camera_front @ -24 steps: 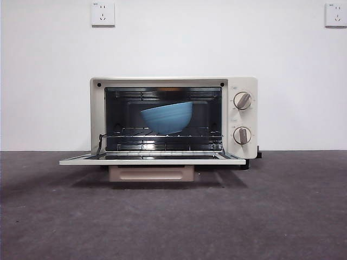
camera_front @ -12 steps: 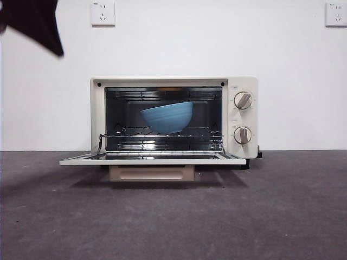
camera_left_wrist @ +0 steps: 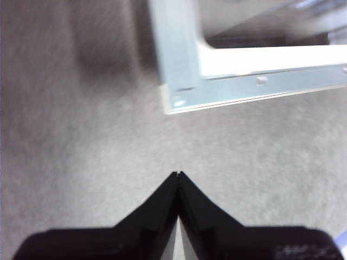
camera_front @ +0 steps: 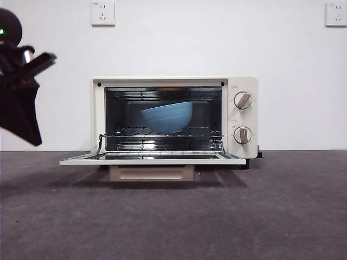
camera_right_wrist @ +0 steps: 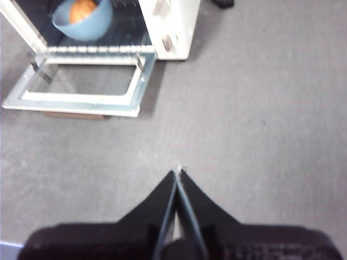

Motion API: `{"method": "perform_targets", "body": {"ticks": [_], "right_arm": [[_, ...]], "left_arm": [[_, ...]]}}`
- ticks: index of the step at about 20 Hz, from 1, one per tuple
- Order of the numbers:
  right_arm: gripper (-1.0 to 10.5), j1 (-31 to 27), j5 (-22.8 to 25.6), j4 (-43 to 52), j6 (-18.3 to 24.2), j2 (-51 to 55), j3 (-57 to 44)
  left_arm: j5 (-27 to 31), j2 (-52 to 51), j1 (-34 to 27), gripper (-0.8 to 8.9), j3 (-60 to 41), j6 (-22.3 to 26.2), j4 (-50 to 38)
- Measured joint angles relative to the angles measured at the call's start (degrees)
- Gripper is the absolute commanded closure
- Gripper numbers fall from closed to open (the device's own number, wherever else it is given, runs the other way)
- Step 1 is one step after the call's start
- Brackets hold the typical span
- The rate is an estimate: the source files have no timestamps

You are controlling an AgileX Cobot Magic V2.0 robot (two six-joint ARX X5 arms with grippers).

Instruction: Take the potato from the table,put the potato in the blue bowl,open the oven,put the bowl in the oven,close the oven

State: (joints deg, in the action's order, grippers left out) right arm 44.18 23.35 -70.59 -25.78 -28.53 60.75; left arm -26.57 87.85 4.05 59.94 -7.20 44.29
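Two grippers are seen with fingers pressed together and nothing held. The left gripper [camera_left_wrist: 178,174] is hung above the table [camera_front: 173,216], near a corner of the oven [camera_front: 173,116] door, which is lowered flat. The right gripper [camera_right_wrist: 178,171] is kept well apart from the oven. The blue bowl [camera_front: 167,117] is set on the oven's rack, with the potato [camera_right_wrist: 83,9] lying inside it.

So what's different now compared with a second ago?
A black arm with its end effector has come in at the front view's upper left, above the corner of the cream-white toaster oven's open door. The matte blue bowl stays on the rack, door still down.
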Motion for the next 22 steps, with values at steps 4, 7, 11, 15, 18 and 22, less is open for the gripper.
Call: {"method": "perform_targets", "body": {"ticks": [4,7,11,15,18,22], "right_arm": [[9.6,0.0,-0.9,0.3,-0.7,0.5,-0.2],[9.6,0.0,-0.9,1.0,-1.0,0.5,-0.2],[9.6,0.0,-1.4,2.0,-2.1,0.5,-0.2],[9.6,0.0,-2.4,3.7,-2.3,0.5,-0.2],[9.6,0.0,-2.3,4.0,-2.3,0.5,-0.2],[9.6,0.0,-2.3,4.2,-2.3,0.5,-0.2]], "left_arm": [[0.0,0.4,-1.0,8.19,-0.9,-3.4,-2.8],[-1.3,3.9,-1.1,8.19,-0.9,-6.2,-4.5],[-3.7,9.7,-1.1,8.19,-0.9,-10.4,-9.4],[-4.8,11.3,-2.2,8.19,-0.9,-13.8,-10.7],[-7.5,13.9,-2.2,8.19,-0.9,-16.1,-12.9],[-8.9,14.2,-1.8,8.19,-0.9,-19.6,-16.2]]}}
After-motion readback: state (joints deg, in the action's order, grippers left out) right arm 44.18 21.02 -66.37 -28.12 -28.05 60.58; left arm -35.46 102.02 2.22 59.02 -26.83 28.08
